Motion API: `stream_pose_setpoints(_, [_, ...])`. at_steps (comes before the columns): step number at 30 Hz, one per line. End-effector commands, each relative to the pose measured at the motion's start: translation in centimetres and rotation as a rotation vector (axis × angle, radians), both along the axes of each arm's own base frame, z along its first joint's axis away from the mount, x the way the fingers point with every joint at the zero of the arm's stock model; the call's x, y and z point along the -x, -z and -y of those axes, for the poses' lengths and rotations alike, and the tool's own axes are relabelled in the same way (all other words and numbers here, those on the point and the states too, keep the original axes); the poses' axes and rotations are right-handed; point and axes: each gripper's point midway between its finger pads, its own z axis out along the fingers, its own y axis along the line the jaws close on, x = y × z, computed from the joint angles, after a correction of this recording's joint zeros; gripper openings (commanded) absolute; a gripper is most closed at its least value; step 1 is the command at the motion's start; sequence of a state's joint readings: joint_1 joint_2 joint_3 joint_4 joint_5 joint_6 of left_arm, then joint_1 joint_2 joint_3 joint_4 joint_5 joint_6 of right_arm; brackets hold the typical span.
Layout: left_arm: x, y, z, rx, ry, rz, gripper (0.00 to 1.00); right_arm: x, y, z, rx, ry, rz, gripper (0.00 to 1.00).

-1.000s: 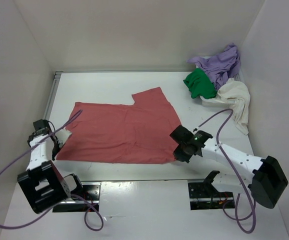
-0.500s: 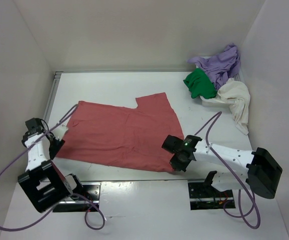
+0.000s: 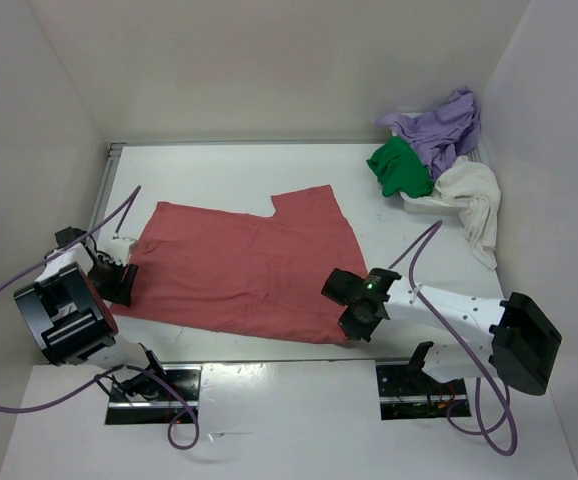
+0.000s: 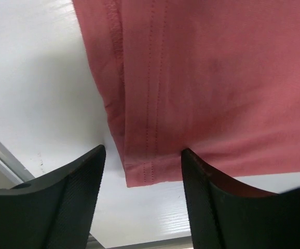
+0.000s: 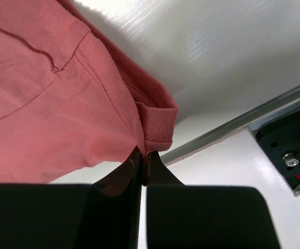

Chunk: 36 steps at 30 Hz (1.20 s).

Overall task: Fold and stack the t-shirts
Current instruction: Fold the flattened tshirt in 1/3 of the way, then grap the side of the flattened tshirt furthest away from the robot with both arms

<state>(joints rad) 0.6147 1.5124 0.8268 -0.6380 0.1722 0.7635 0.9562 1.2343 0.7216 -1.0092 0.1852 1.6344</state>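
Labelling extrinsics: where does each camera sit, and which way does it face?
Top external: above, behind the robot, looking down on the white table and salmon-red cloth t-shirt; left arm and right arm show.
Left wrist: low over the table, facing the shirt's hem corner; open left fingers show.
Right wrist: low, facing another corner; shut right fingers pinch it.
All three share the shirt.
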Motion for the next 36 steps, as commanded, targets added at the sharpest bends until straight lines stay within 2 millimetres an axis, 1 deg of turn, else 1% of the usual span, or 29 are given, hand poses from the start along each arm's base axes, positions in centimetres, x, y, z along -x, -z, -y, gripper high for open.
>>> stream_pose_setpoints(1, [0.2, 0.5, -0.2, -0.004, -0.027, -0.001, 0.66, -1.0, -1.6, -0.2, 0.001, 0.026, 0.053, 0.0])
stream_pose_setpoints(3, [0.6, 0.9, -0.1, -0.003, -0.029, -0.022, 0.59, -1.0, -1.8, -0.2, -0.009, 0.027, 0.06, 0.0])
stream_pose_setpoints(4, [0.9, 1.2, -0.1, -0.009, -0.03, -0.028, 0.53, -1.0, -1.8, -0.2, -0.009, 0.027, 0.06, 0.0])
stream_pose_setpoints(5, [1.0, 1.4, -0.1, -0.004, -0.03, -0.036, 0.45, -1.1, -2.0, -0.3, -0.018, 0.036, 0.066, 0.0])
stream_pose_setpoints(6, [1.3, 1.8, 0.2, 0.006, -0.03, -0.051, 0.22, -1.1, -2.0, -0.3, -0.019, 0.036, 0.066, 0.0])
stream_pose_setpoints(7, [1.5, 1.8, 0.4, 0.012, -0.03, -0.06, 0.12, -1.1, -2.0, -0.3, -0.019, 0.036, 0.066, 0.0])
stream_pose_setpoints(8, [1.5, 1.8, 0.3, 0.01, -0.021, -0.059, 0.05, -1.1, -2.0, -0.3, -0.019, 0.036, 0.066, 0.0])
stream_pose_setpoints(9, [1.8, 1.8, -0.1, -0.002, -0.033, -0.068, 0.0, -1.0, -1.8, -0.2, -0.01, 0.036, 0.06, 0.0])
stream_pose_setpoints(10, [1.9, 1.6, -0.1, -0.008, -0.008, -0.067, 0.0, -1.0, -1.8, -0.2, -0.01, 0.036, 0.06, 0.0])
stream_pose_setpoints(11, [2.5, 1.3, -0.1, -0.024, 0.005, -0.077, 0.0, -0.9, -1.5, 0.0, 0.011, 0.035, 0.047, 0.0])
stream_pose_setpoints(12, [2.9, 0.9, -0.5, -0.04, 0.007, -0.077, 0.0, -0.5, -1.4, -0.2, 0.018, 0.012, 0.042, 0.0])
stream_pose_setpoints(13, [3.7, 0.8, -0.1, -0.032, 0.018, -0.092, 0.0, -0.3, -1.3, -0.3, 0.027, 0.017, 0.035, 0.0])
stream_pose_setpoints(14, [3.8, -0.2, -0.6, -0.074, 0.051, -0.075, 0.0, 0.0, -1.3, -0.5, 0.024, 0.015, 0.036, 0.0])
stream_pose_setpoints(16, [5.5, -0.6, -0.9, -0.102, 0.058, -0.109, 0.0, 0.8, -1.2, -0.9, 0.032, 0.011, 0.03, 0.0])
stream_pose_setpoints(17, [5.6, -1.5, -1.3, -0.142, 0.082, -0.095, 0.0, 1.1, -1.0, -1.0, 0.034, 0.009, 0.017, 0.0])
stream_pose_setpoints(19, [6.9, -2.2, -1.6, -0.18, 0.096, -0.124, 0.0, 1.7, -0.6, -1.0, 0.042, 0.011, 0.002, 0.0])
stream_pose_setpoints(22, [7.8, -3.3, -1.8, -0.244, 0.116, -0.123, 0.0, 2.1, -0.6, -1.3, 0.039, 0.008, 0.005, 0.0])
stream_pose_setpoints(23, [8.1, -3.0, -1.7, -0.239, 0.129, -0.131, 0.0, 2.1, -0.6, -1.3, 0.039, 0.008, 0.005, 0.0])
stream_pose_setpoints(25, [8.4, -3.3, -2.2, -0.27, 0.122, -0.147, 0.0, 2.0, -0.6, -1.3, 0.037, 0.017, 0.005, 0.01])
stream_pose_setpoints(26, [8.7, -2.7, -1.9, -0.251, 0.126, -0.167, 0.06, 2.0, -0.8, -1.4, 0.027, 0.017, 0.01, 0.15])
stream_pose_setpoints(27, [8.9, -2.6, -2.0, -0.255, 0.125, -0.183, 0.17, 2.0, -0.8, -1.4, 0.027, 0.017, 0.01, 0.25])
stream_pose_setpoints(29, [9.4, -2.3, -1.8, -0.238, 0.117, -0.213, 0.47, 2.0, -0.9, -1.4, 0.019, 0.017, 0.014, 0.42])
stream_pose_setpoints(30, [9.2, -2.3, -1.9, -0.233, 0.104, -0.214, 0.61, 2.0, -0.9, -1.5, 0.017, 0.026, 0.015, 0.52])
stream_pose_setpoints(31, [9.2, -2.5, -2.2, -0.236, 0.078, -0.208, 0.64, 2.1, -0.9, -1.2, 0.03, 0.026, 0.009, 0.53])
stream_pose_setpoints(32, [9.2, -2.8, -2.6, -0.252, 0.074, -0.211, 0.69, 2.0, -1.4, -1.3, 0.017, 0.036, 0.015, 0.53])
stream_pose_setpoints(33, [9.1, -3.1, -2.8, -0.256, 0.053, -0.205, 0.7, 2.0, -2.0, -1.0, 0.032, 0.027, 0.026, 0.54])
stream_pose_setpoints(34, [8.9, -3.7, -3.3, -0.281, 0.047, -0.198, 0.71, 1.2, -3.6, -2.1, 0.001, 0.028, 0.059, 0.54])
stream_pose_setpoints(35, [8.0, -4.9, -4.6, -0.316, 0.024, -0.16, 0.71, 0.2, -4.8, -2.3, 0.001, 0.011, 0.109, 0.54])
stream_pose_setpoints(36, [7.5, -6.1, -5.4, -0.343, -0.006, -0.128, 0.73, -0.6, -6.0, -2.9, -0.012, -0.003, 0.145, 0.54])
